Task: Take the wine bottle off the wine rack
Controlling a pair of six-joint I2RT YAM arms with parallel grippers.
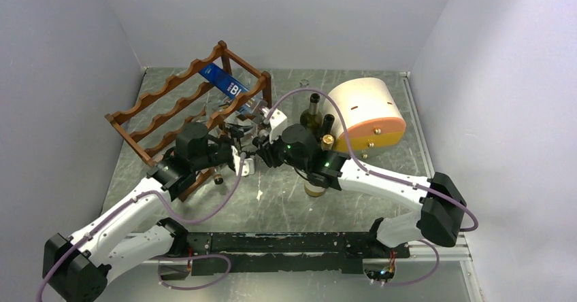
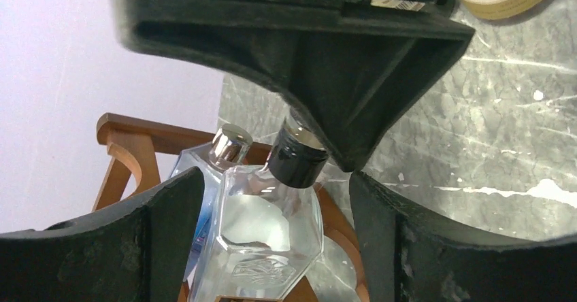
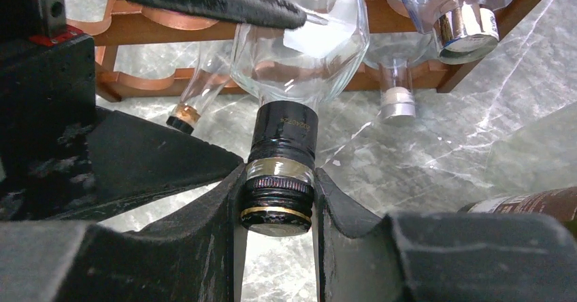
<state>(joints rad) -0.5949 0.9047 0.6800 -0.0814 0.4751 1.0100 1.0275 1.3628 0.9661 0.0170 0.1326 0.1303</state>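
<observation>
Right fingers pinch the cap of the cropped wine bottle; left fingers spread.

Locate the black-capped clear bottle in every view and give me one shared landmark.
Top external: clear bottle at centre, by the near-right side of the wine rack.
Left wrist: lower centre, cap pointing up.
Right wrist: centre, cap clamped in the jaws.
Shared landmark: the wine rack.

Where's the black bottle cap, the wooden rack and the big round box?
black bottle cap (image 3: 286, 128): right wrist view, on its black side.
wooden rack (image 1: 163, 88): top view, on the upper wavy rail.
big round box (image 1: 360, 101): top view, on its cream side.
</observation>
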